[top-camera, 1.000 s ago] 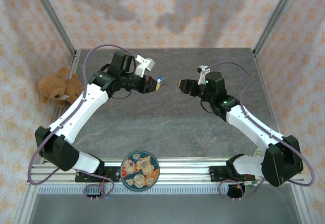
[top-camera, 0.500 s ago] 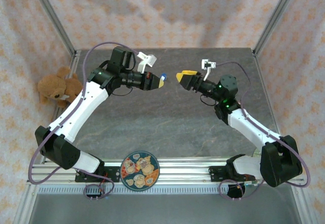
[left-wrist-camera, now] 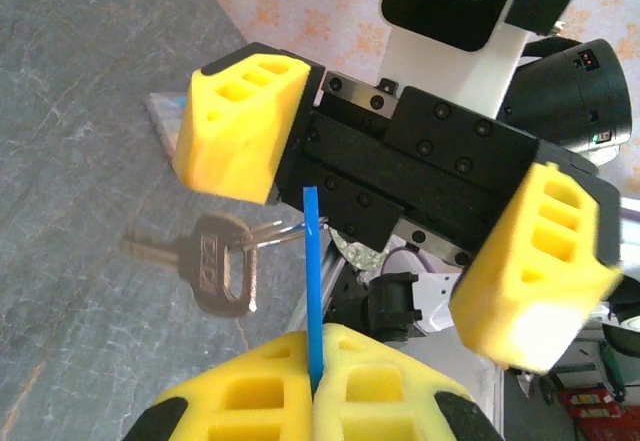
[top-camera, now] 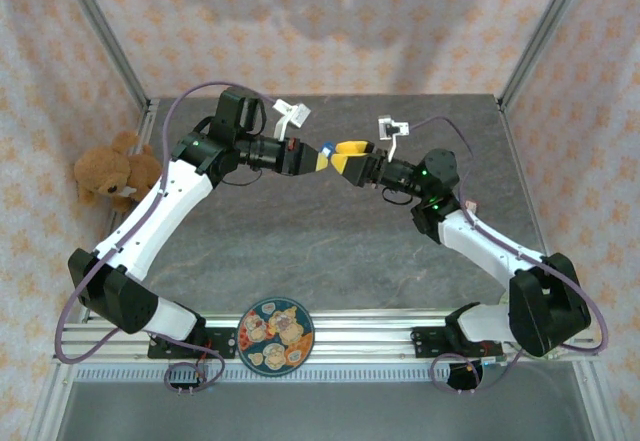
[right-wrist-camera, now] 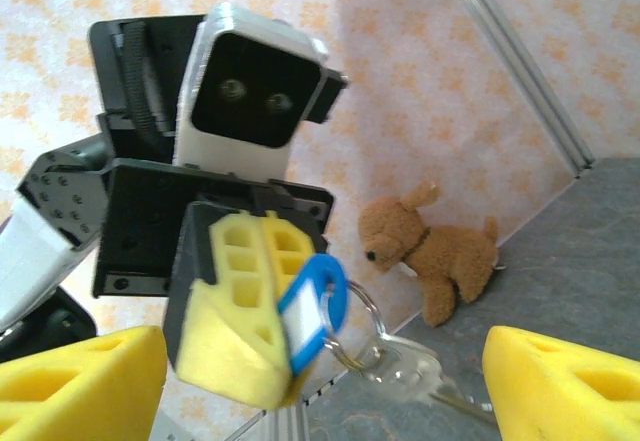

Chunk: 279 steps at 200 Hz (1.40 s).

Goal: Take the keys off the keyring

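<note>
From above, the two arms meet in the air over the far half of the grey stone-patterned worktop (top-camera: 300, 236), about midway between its left and right edges. The left gripper (top-camera: 319, 159) has a small bright blue plastic tag (top-camera: 326, 148) at its tip. The right gripper (top-camera: 347, 154) is just beside it, tip to tip. A brown teddy bear (top-camera: 112, 173) lies off the left edge.

From the left wrist, that gripper's yellow pads are closed on the tag, which shows edge-on as a thin blue strip. A thin metal split ring (left-wrist-camera: 283, 229) hangs off the tag and carries a flat silver-grey metal key (left-wrist-camera: 213, 264). I cannot tell whether a second key lies behind it. The right gripper faces it with its jaws spread wide and nothing in them.

From the right wrist, its own two pads sit far apart at the lower corners, and the key dangles free between and beyond them.

The key looks light, stiff and smooth, so it may swing or slip when touched. The broad flat head, pinched across its faces, seems the best hold. The springy ring will likely resist, so the key has to be wound around it rather than pulled straight off.
</note>
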Each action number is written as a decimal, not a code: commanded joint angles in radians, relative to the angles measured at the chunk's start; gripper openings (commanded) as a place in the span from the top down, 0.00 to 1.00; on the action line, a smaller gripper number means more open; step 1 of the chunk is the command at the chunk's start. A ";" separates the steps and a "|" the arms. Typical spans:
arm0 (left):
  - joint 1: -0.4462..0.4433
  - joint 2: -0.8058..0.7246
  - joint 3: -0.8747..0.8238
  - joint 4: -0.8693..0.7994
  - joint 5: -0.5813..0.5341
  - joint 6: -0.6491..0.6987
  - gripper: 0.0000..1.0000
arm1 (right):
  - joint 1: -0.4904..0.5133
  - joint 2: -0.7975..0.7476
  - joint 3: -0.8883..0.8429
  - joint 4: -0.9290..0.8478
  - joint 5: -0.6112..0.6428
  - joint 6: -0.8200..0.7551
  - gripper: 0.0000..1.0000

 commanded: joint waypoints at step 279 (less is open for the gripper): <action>-0.006 -0.095 -0.033 0.305 0.093 -0.192 1.00 | 0.051 0.013 0.088 0.186 -0.089 0.106 0.56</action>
